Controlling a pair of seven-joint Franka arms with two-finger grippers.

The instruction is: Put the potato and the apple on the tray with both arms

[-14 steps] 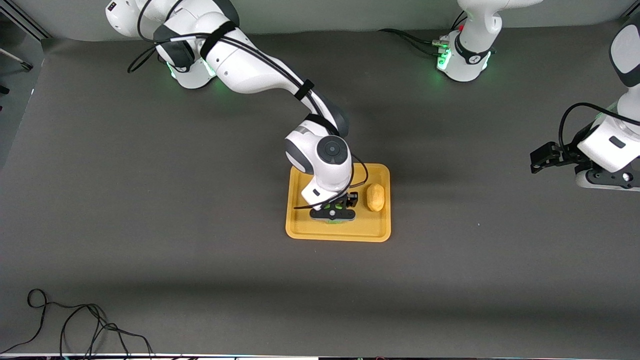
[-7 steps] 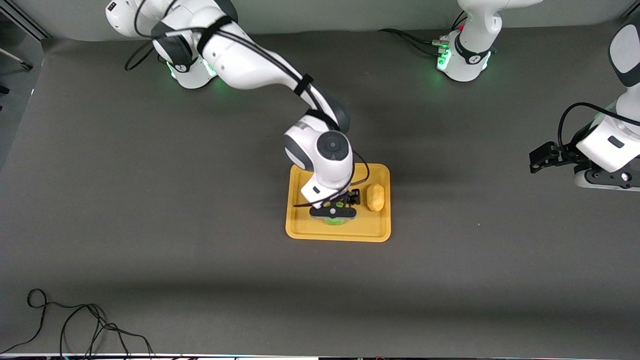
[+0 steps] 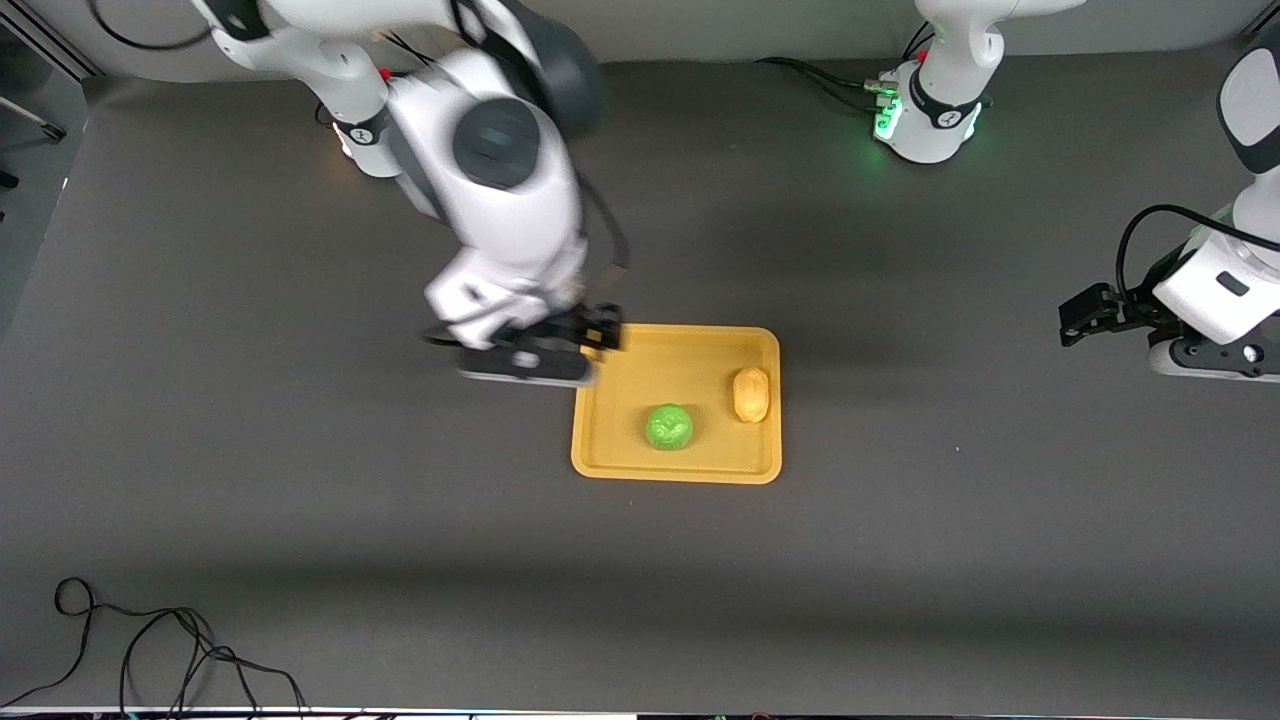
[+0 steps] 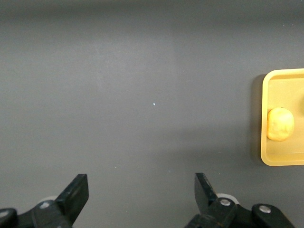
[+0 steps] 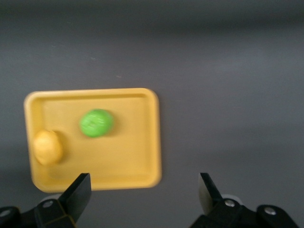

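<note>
Tray (image 3: 612, 462): holds apple (image 3: 669, 427) and potato (image 3: 750, 394), apart. Right gripper (image 5: 142, 190): jaws wide, empty, over the surface beside the tray. Left gripper (image 4: 141, 190): jaws wide, waiting. Advice: retreat high; disturb nothing.

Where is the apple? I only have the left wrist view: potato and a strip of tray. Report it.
Observer: The apple lies on the tray, beside the potato without touching it, toward the right arm's end.
Operator: Give me the right gripper's state.
Observer: The right gripper is open and empty, up over the table by the tray's corner toward the right arm's end.
Operator: Tell me where my own gripper sits on the table.
Observer: The left gripper waits over the left arm's end of the table, well clear of the tray.
</note>
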